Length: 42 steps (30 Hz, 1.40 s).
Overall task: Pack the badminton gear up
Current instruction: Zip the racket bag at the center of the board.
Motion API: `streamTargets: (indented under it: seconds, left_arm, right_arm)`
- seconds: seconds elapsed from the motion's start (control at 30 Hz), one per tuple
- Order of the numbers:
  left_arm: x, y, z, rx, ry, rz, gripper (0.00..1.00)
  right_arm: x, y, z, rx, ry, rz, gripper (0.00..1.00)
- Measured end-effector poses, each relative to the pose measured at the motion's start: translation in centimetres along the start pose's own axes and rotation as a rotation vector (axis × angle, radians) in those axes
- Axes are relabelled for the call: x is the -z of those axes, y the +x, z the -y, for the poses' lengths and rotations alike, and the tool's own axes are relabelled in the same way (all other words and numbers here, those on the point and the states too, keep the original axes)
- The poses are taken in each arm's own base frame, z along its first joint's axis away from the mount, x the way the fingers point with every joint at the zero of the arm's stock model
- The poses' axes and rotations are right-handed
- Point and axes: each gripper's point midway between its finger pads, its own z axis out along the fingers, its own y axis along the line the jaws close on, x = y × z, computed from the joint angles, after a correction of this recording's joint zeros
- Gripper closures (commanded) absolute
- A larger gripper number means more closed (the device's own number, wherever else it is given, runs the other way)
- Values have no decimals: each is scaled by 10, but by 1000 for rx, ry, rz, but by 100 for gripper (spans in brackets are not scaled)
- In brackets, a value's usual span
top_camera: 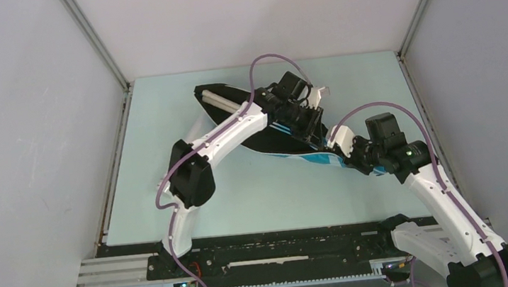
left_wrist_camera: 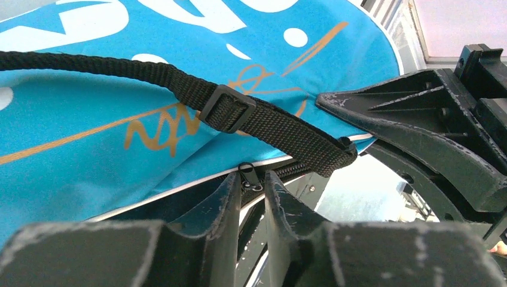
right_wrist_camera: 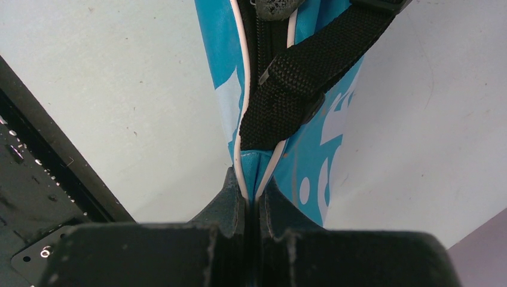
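on the table (top_camera: 278,198), the racket bag (top_camera: 283,146) lies diagonally, far-left to near-right.

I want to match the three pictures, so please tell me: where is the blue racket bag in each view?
Top external: the blue racket bag lies mid-table, partly under both arms.
Left wrist: it fills the upper left.
Right wrist: it runs from top centre down into the right hand.
Shared landmark: the black strap, clear in both wrist views, not discernible from above.
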Motion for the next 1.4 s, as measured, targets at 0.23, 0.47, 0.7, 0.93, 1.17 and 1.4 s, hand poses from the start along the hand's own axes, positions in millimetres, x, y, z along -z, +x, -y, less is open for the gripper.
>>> streamTargets:
  seconds: [0.23, 0.47, 0.7, 0.93, 1.17, 1.4]
  left_arm:
    - [-2, 1, -1, 32, -6, -4, 99]
    - [-2, 1, -1, 35, -6, -5, 100]
    - [-2, 1, -3, -1, -41, 6, 100]
    - [6, -2, -6, -73, -106, 37, 100]
    - [21, -3, -29, -93, -195, 65, 100]
    - [29, 1, -49, -98, -249, 71, 100]
  right_arm:
    - [0, 2, -1, 2, 2, -5, 100]
    - [0, 2, -2, 2, 4, -5, 100]
    - [1, 3, -2, 5, 10, -5, 100]
    - [2, 3, -1, 8, 18, 0, 100]
    - [4, 3, -1, 6, 21, 3, 100]
    - [5, 4, -1, 2, 20, 0, 100]
